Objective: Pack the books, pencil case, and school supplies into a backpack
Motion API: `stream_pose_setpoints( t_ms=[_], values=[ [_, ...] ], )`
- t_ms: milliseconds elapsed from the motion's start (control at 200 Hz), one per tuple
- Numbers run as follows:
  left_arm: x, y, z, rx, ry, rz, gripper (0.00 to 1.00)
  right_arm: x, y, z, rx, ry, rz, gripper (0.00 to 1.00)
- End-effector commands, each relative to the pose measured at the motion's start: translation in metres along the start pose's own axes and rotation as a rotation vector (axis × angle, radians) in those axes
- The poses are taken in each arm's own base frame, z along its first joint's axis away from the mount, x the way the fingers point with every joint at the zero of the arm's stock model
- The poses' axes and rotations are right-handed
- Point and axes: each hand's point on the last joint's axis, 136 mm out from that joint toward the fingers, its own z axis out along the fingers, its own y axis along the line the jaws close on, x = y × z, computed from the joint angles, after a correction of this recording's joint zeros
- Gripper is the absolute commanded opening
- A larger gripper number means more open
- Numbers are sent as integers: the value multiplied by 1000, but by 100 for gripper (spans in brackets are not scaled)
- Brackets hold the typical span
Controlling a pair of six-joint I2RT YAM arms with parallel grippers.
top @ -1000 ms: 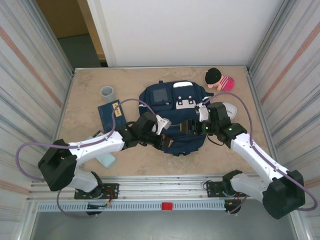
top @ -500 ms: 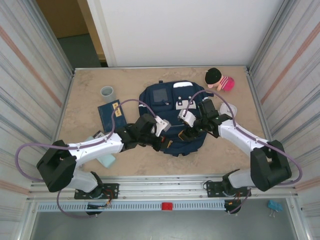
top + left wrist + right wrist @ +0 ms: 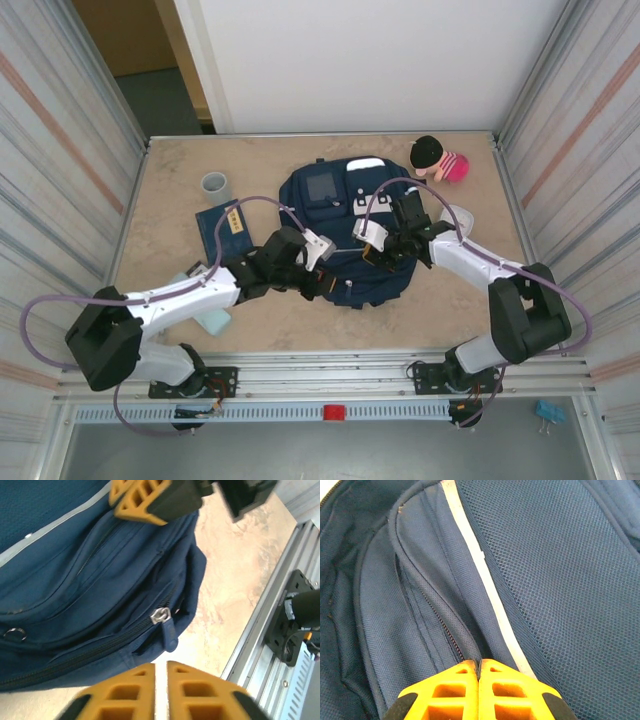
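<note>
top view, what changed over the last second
The right gripper came down onto the middle of the navy blue striped backpack and pinched shut on the fabric by the zipper. The left gripper shifted slightly farther along the near side. The dark navy book and grey cup stayed put.

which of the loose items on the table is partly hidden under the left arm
The pale teal pencil case, tucked under the left arm at the near edge; the navy book's near corner is under it too, and the grey cup lies uncovered farther back.
</note>
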Motion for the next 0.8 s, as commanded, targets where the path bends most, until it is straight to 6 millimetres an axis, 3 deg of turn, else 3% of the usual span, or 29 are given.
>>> stream_pose_setpoints(
  t_ms=[0, 115, 441, 581, 717, 797],
  values=[
    [3, -6, -1, -8, 0, -32, 26, -18, -5, -17, 20, -53, -37, 1],
    [6, -12, 11, -81, 20, -94, 36, -22, -5, -20, 21, -68, -33, 0],
    [23, -7, 41, -258, 49, -181, 51, -32, -2, -25, -3, -111, -24, 0],
    [18, -5, 49, -278, 31, -202, 54, -35, 0, -28, -9, -128, -25, 0],
    [10, 0, 54, -313, -8, -226, 53, -39, 3, -30, -19, -145, -23, 0],
    [6, -3, 55, -302, -17, -222, 42, -39, 2, -31, -18, -149, -20, 0]
  ],
)
